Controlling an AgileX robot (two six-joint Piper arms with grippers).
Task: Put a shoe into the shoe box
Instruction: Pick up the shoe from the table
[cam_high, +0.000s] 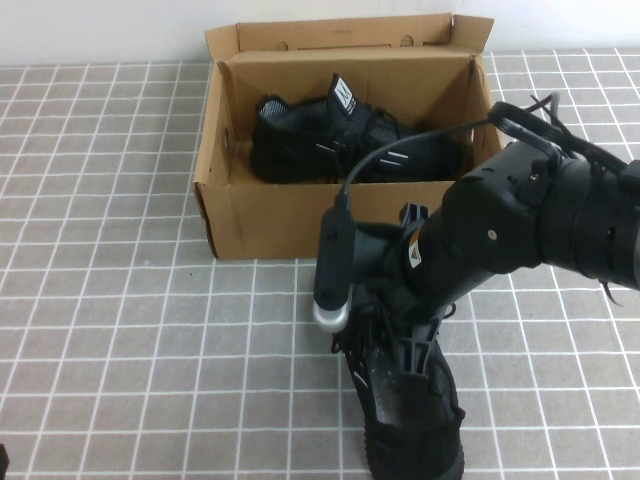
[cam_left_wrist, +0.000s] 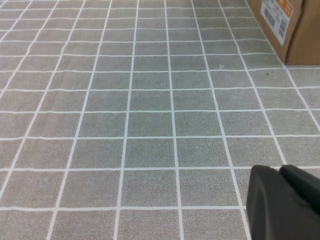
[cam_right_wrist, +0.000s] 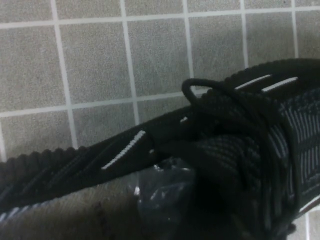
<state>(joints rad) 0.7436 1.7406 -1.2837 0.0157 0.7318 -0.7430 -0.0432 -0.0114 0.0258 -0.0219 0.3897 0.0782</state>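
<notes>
1 sneaker (cam_high: 345, 140) already in box (cam_high: 270, 225). Shoe (cam_high: 410, 420) on worktop (cam_high: 110, 300), in front of box, not yet lifted. Right pincer (cam_high: 405, 345) down at its collar; grip state can't tell. Left pincer (cam_left_wrist: 285, 202) parked low over worktop, closed, empty. Shoe: black knit, white dashes, black laces.

We see the shoe box (cam_high: 262, 222) standing at the far middle of the worktop (cam_high: 110, 340), its lid flap up behind it. Inside it lies the twin sneaker (cam_high: 345, 145). Before the box, near the worktop's front edge, lies the shoe (cam_high: 415, 420), with the right gripper (cam_high: 405, 345) directly over it. The left gripper (cam_left_wrist: 287, 202) hangs over bare worktop left of the box.
</notes>
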